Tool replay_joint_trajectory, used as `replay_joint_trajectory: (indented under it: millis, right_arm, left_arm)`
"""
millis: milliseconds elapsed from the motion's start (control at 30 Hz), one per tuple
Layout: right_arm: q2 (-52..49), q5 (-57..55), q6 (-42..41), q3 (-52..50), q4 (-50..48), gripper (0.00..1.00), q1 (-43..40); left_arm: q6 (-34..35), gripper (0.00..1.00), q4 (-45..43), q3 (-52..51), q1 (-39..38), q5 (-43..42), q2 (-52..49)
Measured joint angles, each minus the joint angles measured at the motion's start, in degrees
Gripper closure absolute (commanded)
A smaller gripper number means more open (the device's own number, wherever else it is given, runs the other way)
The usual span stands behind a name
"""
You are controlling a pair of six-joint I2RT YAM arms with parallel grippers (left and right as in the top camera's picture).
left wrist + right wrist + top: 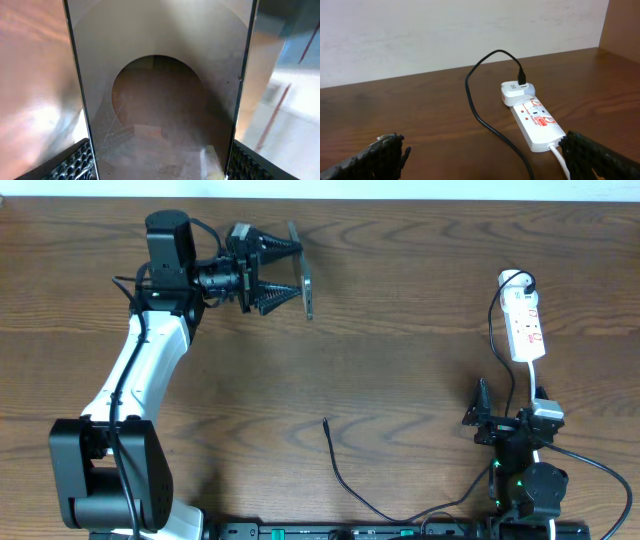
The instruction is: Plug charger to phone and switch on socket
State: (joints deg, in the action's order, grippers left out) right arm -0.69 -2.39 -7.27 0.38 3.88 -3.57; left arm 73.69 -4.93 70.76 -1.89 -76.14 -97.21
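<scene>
Left gripper (298, 272) is clamped on the flat, dark, glossy phone (308, 305), gripping it across its width and turned edge-up to the overhead camera, just left of centre near the far edge of the brown wood-grain tabletop (400, 360). Right gripper (485, 142) sits at the near right with its fingers wide apart and nothing in them, facing the white elongated power strip (526, 325) and the white adapter (514, 280) plugged into its far end. So the plugging step looks to be in hand: phone presented, cable not yet taken. The long thin black charger cable (342, 478) trails across the front, and its small plug tip (325, 422) lies loose on the wood mid-table, well apart from both grippers. Next, I'd say, the free gripper must reach left, pinch just behind that tip and line it up with the phone's port. There's plenty of bare wood between them. The phone's upper end is near the far edge, and the cable loop (480, 100) beside the strip could snag.
</scene>
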Motion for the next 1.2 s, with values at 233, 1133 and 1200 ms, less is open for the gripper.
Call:
replay_joint_trajectory:
  millis: [233,1133,1200]
  right_arm:
    - [0.0,0.0,0.0,0.0,0.0,0.01,0.0]
    - [0.0,0.0,0.0,0.0,0.0,0.01,0.0]
    - [0.0,0.0,0.0,0.0,0.0,0.01,0.0]
  left_arm:
    - [-15.6,0.93,2.8,0.0,0.0,1.1,0.0]
    - [-28.1,0.93,13.0,-1.8,0.0,25.2,0.0]
    - [-26.4,0.93,11.3,-1.9,0.0,26.2,0.0]
